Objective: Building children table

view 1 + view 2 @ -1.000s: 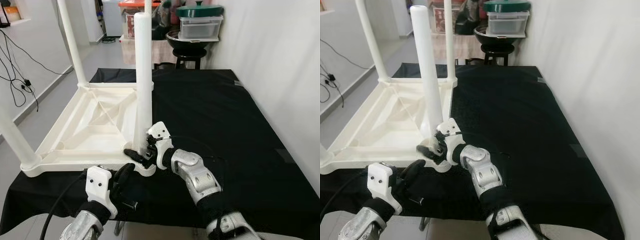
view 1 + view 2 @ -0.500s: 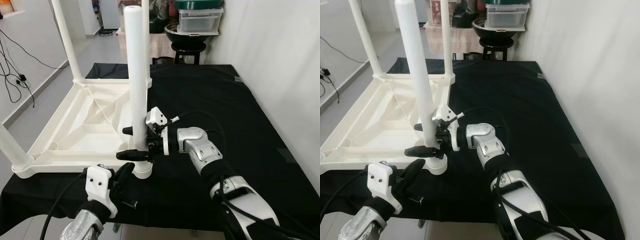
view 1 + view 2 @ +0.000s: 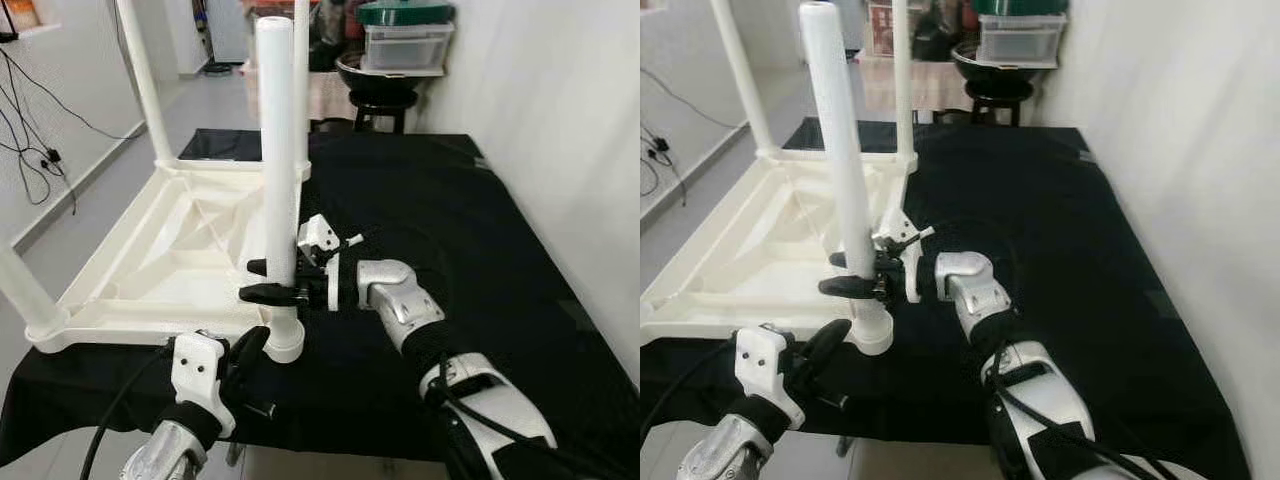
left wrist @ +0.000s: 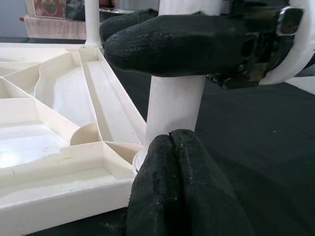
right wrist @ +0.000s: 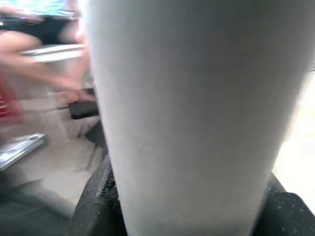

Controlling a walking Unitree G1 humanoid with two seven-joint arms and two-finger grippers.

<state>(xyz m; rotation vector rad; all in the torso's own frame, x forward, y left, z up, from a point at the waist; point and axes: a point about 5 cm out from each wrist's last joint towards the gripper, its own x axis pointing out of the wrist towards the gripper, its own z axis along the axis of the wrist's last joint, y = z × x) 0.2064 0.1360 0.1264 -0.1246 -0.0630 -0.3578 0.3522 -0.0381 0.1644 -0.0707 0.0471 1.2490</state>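
- Head views: upturned white tabletop (image 3: 150, 270) lies on the black-clothed table (image 3: 470, 230); four legs stand up, and the right gripper (image 3: 272, 281) clamps the near leg (image 3: 277, 150) low down.
- Left wrist view: left gripper (image 4: 177, 162) has its fingers pressed together, empty, just beside that leg's socket (image 4: 142, 157).
- Right wrist view: leg (image 5: 197, 113) held between the fingers (image 5: 98, 206).
- Judgement: nearly built; last leg likely needs seating.
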